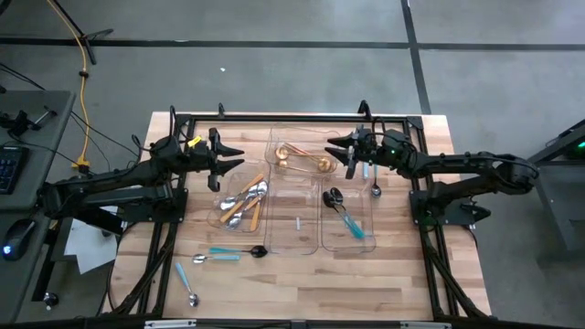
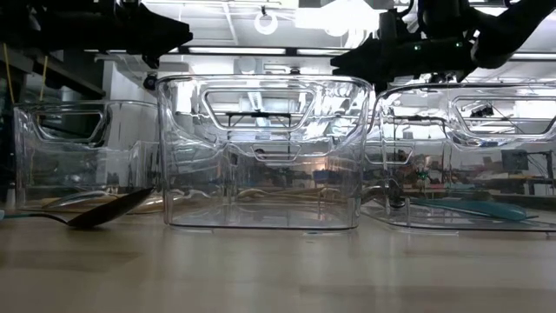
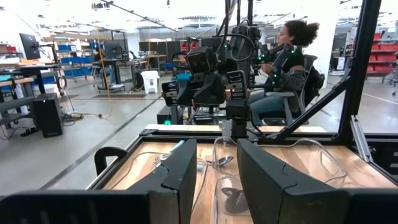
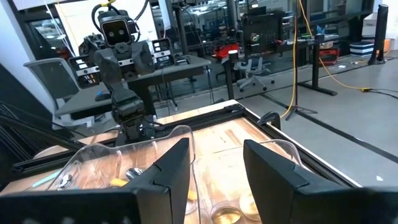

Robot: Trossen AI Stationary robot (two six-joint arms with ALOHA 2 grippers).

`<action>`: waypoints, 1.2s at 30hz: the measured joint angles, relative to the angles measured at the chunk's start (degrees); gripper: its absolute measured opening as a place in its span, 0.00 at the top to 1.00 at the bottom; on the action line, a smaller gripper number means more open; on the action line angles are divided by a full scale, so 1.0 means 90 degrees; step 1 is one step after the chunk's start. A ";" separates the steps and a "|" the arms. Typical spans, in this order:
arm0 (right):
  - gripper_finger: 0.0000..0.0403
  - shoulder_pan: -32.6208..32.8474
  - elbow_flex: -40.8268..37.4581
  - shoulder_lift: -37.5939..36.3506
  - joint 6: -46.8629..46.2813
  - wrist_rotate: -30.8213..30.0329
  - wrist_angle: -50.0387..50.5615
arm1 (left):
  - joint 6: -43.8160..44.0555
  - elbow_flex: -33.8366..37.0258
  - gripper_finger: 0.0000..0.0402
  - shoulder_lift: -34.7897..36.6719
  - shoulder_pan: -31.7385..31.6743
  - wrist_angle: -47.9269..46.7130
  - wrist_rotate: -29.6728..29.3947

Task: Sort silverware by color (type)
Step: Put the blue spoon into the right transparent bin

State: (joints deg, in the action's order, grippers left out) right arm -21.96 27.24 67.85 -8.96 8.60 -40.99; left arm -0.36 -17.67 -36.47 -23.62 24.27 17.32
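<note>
We see both grippers hovering with fingers spread and empty: the left gripper (image 1: 232,162) above the orange-handled spoons (image 1: 241,205), the right gripper (image 1: 340,152) beside the gold spoons (image 1: 302,159). Loose light-blue spoons (image 1: 219,256) lie on the bench (image 1: 302,283), well short of either; reaching them risks clipping a clear tray (image 1: 294,239) wall.

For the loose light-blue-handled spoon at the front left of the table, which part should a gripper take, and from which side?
Probably the light-blue handle of the light-blue-handled silver spoon, near its middle, coming straight down from above. It lies flat on the wooden table, apart from the other cutlery, handle angled back-left and bowl toward the front edge, so fingers should close across the narrow handle. The left gripper, open beside the trays, is nearer.
</note>
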 joint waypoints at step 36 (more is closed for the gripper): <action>0.66 0.1107 0.3226 -0.0070 -0.3623 -0.5039 1.0221 | 0.0219 0.0000 0.74 0.0000 0.0002 -0.0006 0.0002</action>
State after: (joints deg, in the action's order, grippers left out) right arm -11.99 56.28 67.22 -41.57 -36.75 51.00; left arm 1.61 -17.67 -36.47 -23.59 24.22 17.34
